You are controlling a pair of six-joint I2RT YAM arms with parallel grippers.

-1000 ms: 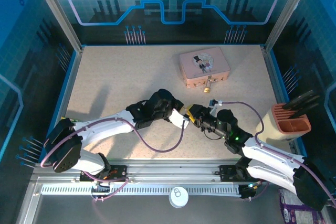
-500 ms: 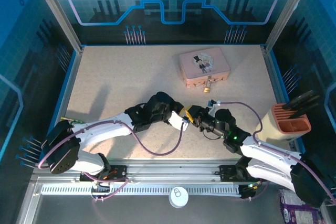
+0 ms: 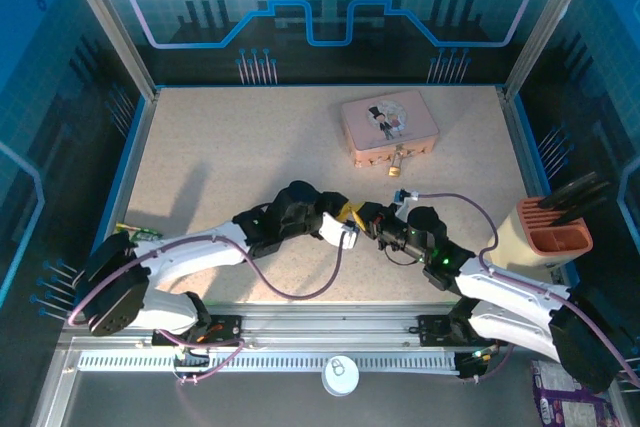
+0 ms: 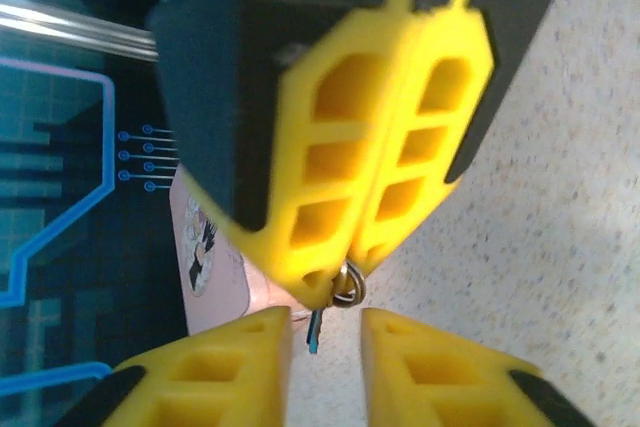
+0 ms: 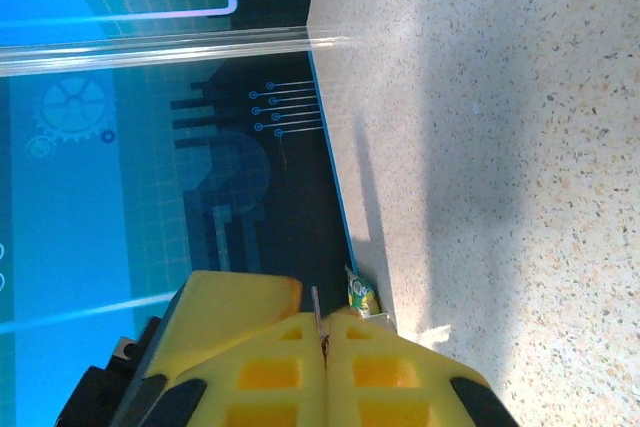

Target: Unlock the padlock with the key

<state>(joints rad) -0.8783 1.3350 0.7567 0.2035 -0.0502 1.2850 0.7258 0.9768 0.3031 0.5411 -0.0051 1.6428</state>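
Both arms meet well above the middle of the surface [image 3: 200, 147], tips nearly touching. The right pincer [image 4: 340, 282] is pressed shut, its yellow fingers [image 5: 290, 367] flat together with a thin metal blade pinched in the seam, judged to be the key [image 5: 316, 307]; a small silver ring [image 4: 348, 285] hangs at the fingertips. The left pincer [image 4: 325, 332] stands narrowly parted just beside that ring, holding nothing. The padlock [image 3: 399, 160] hangs at the near side of the pink tin [image 3: 388, 124], at the back of the surface just right of centre, well apart from both pincers. Handling judgement: padlock is tiny, rigid, light, smooth brass, likely to swing or slide when pushed; best pinched across the flat sides of the body, leaving the shackle and keyhole free. Key is thin and stiff, prone to twisting in the grip.
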